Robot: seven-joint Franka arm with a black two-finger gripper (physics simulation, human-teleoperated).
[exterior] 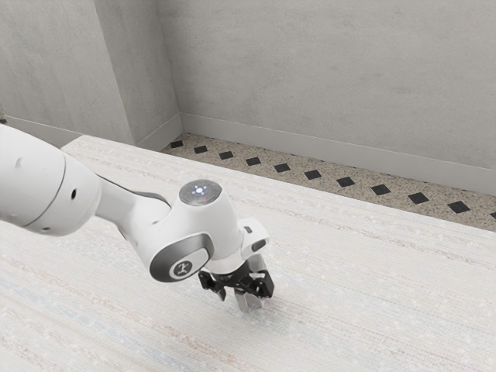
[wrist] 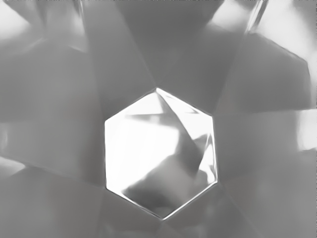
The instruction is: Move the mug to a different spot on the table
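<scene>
The exterior view shows the whole place. The white arm (exterior: 155, 225) comes in from the exterior view's left and bends down to the table (exterior: 372, 279). The table top is pale, with faint stripes. Behind the table is a speckled floor (exterior: 349, 180) with little black diamonds on it, and then a plain gray wall (exterior: 325, 70).

The black gripper (exterior: 242, 294) hangs low, right over the table, near the middle of the front part. Just under it a small gray bit of the mug (exterior: 249, 302) peeks out. The black hand hides most of the mug, so its shape is hard to see from here. It is down at the table top, and I cannot tell if it rests there or is a tiny bit up.

The wrist view looks straight down into the mug (wrist: 59, 124) from very close. The inside is gray and shiny and made of flat faces that lean in toward the bottom. The bottom (wrist: 158, 153) is a bright shape with six sides. It glints white, with a dark patch near one side.

I cannot tell if the hand is squeezing the mug or is loose around it.
</scene>
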